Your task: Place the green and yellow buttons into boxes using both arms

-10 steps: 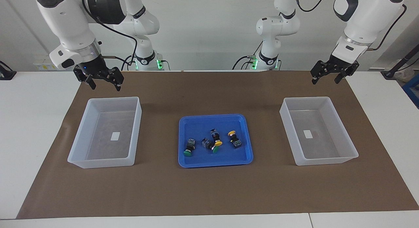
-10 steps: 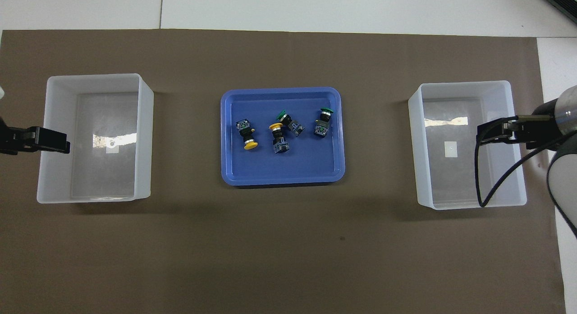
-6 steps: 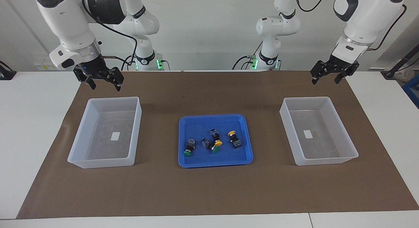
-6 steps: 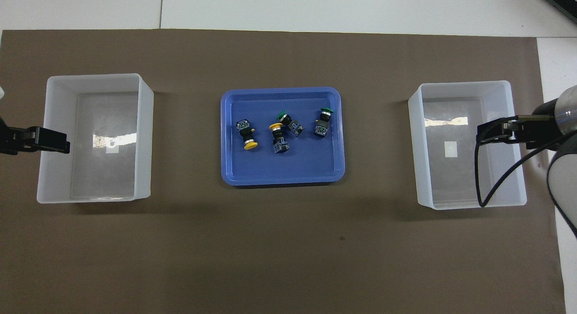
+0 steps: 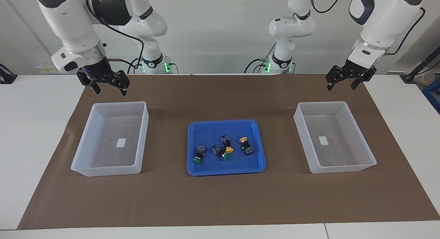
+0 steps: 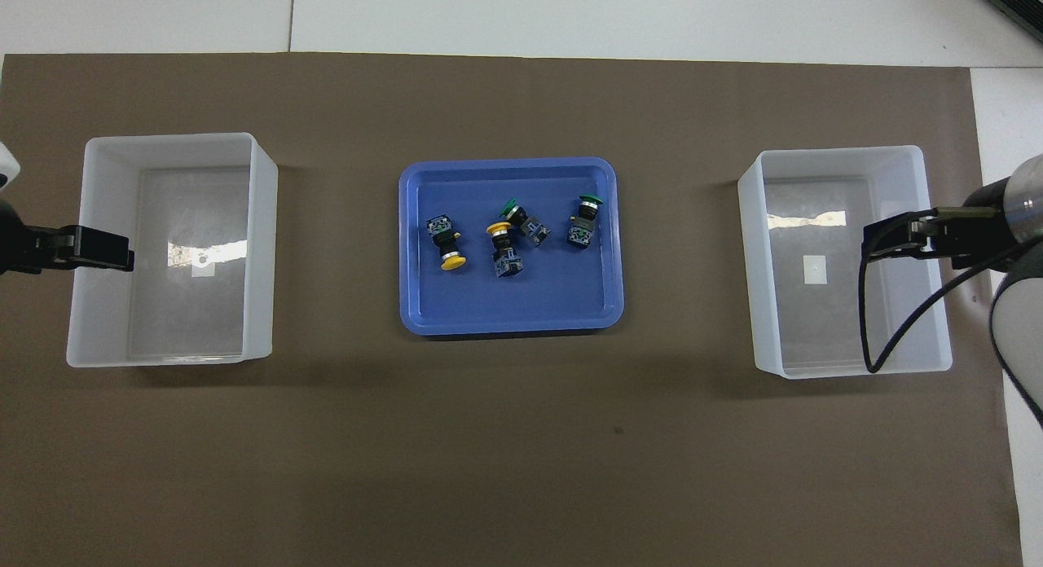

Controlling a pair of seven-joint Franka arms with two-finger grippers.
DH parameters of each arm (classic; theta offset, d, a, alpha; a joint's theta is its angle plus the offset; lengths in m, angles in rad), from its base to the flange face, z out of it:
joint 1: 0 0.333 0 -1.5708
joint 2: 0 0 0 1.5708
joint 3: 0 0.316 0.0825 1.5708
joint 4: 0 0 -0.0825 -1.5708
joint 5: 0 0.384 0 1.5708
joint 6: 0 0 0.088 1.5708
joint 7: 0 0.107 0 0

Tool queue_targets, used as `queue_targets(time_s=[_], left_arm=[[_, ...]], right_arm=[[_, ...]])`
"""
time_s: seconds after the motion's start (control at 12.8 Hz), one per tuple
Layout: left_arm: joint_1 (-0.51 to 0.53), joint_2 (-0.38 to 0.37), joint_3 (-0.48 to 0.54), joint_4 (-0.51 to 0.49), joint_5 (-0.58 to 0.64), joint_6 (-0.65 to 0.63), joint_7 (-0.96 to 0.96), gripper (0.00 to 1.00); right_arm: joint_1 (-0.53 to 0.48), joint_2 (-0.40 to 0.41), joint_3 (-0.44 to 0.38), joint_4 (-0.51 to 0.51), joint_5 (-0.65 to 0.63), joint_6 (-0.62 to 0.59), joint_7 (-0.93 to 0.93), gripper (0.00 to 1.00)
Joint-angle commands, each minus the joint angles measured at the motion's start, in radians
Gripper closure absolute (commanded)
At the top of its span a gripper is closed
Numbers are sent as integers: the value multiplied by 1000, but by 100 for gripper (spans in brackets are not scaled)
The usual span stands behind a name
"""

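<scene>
1. Since the earlier frames, the left gripper (image 5: pixel 341 85) had shifted slightly toward the tray. The right gripper (image 5: pixel 110 90) and all table items had not visibly moved.
2. Clock reference: overhead view, centred on the blue tray (image 6: pixel 512 327), with 12 o'clock pointing away from the robots.
3. The left gripper (image 6: pixel 122 261) hung raised in the air. Seen from above, its tip covered the 9 o'clock wall of the left-arm box (image 6: pixel 171 139). Its jaws were released and grasped nothing.
4. The right gripper (image 6: pixel 870 245) hung raised, covering the 3 o'clock wall of the right-arm box (image 6: pixel 839 153). Its jaws were released and grasped nothing.
5. The two translucent boxes stood on the brown mat (image 6: pixel 521 453), one at 9 o'clock and one at 3 o'clock of the tray, both well apart from it.
6. All four buttons lay on their sides in the tray:
   - outer yellow button (image 6: pixel 446 245) at 9 o'clock of the tray centre;
   - inner yellow button (image 6: pixel 503 248) near the centre;
   - inner green button (image 6: pixel 523 219) at 12 o'clock, touching or just beside the inner yellow button;
   - outer green button (image 6: pixel 583 221) at 2 o'clock.
</scene>
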Motion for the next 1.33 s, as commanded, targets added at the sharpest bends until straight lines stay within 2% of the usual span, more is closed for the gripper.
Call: queue_targets(time_s=[0.0, 0.39, 0.63, 0.86, 1.1, 1.25], left_arm=[[-21, -27, 2, -66, -6, 78, -2, 0], [-139, 25, 3, -145, -8, 293, -169, 0], [-245, 139, 5, -146, -2, 418, -345, 0], [-268, 186, 5, -152, 0, 512, -386, 0], [-343, 294, 8, -140, 5, 604, -502, 0], [-383, 335, 8, -136, 46, 652, -557, 0]], right_arm=[[-17, -11, 4, -4, 22, -6, -29, 0], [-8, -6, 4, -10, 20, 32, -26, 0], [-5, 4, 6, -10, 19, 58, -28, 0], [24, 41, 14, -4, 13, 115, -23, 0], [76, 98, 15, 14, 5, 187, -2, 0], [130, 156, 15, 34, 0, 219, 96, 0]])
